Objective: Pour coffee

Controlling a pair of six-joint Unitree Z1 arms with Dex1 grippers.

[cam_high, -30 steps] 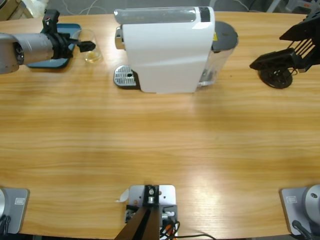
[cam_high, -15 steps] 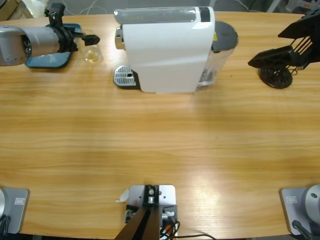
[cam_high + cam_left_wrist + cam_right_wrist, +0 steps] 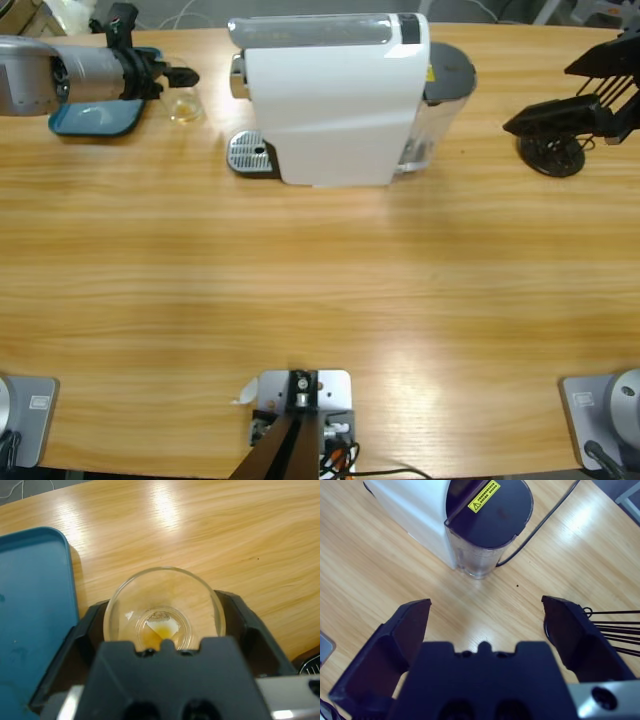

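The long wooden table (image 3: 320,280) carries everything, and the white coffee machine (image 3: 335,100) standing at its far edge near the middle is the biggest thing on it. At the machine's right end sits its clear water tank with a dark lid (image 3: 487,512) bearing a yellow label, and a dark cable runs off across the wood behind it; at the machine's left end, low down, is the round perforated metal drip tray (image 3: 250,153). The left arm comes in from the table's left edge toward the machine, and the left gripper (image 3: 180,76) is spread wide around a small clear glass (image 3: 164,611), one black jaw on either side of its wall; whether the jaws touch the glass cannot be told. The glass stands upright on the table to the left of the machine, just beside a blue tray (image 3: 35,615) that lies farther left still. The coffee (image 3: 160,630) is a shallow pale amber pool in the bottom of that glass. To the right of the machine, well apart from it, the right gripper (image 3: 485,630) hangs above bare wood with its jaws wide apart and nothing between them, next to a black wire stand (image 3: 555,155).
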